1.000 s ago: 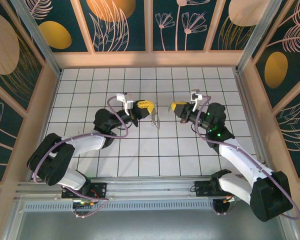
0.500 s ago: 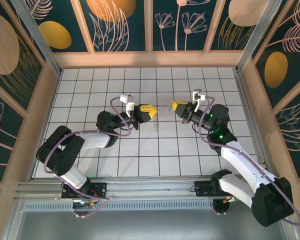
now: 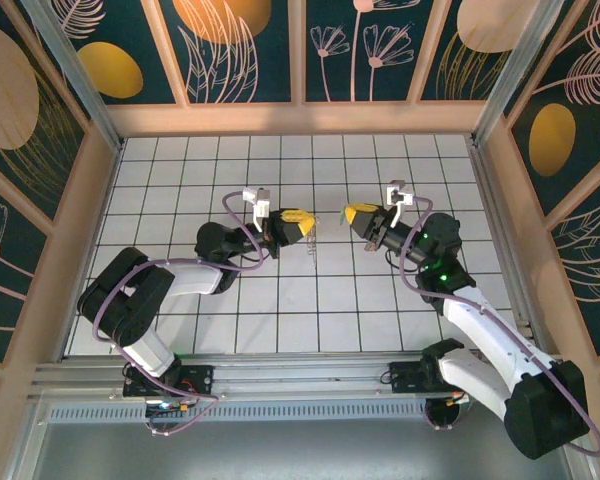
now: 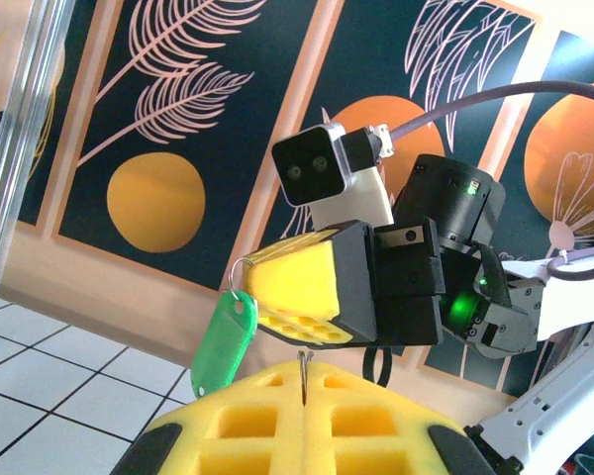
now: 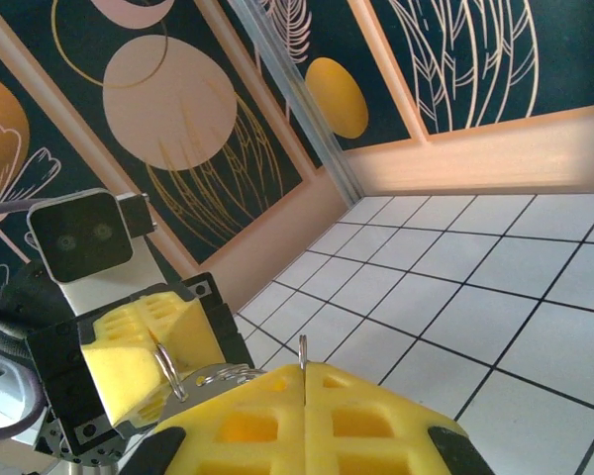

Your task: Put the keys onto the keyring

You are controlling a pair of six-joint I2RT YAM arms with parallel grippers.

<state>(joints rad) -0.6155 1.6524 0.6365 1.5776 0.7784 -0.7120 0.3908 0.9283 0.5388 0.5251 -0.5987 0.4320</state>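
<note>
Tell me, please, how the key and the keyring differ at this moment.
The key shows a bright green plastic head; the keyring is bare grey metal. The key dangles below the right gripper, while the keyring is pinched in the left gripper. Both are held above the table by shut grippers.

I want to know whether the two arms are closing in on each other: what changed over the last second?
The left gripper rolled and kept about the same gap to the right gripper, and its arm's elbow swung inward. The keyring in its shut jaws went along. Nothing was taken or let go. The right gripper kept roughly its place, jaws shut on the green key.
</note>
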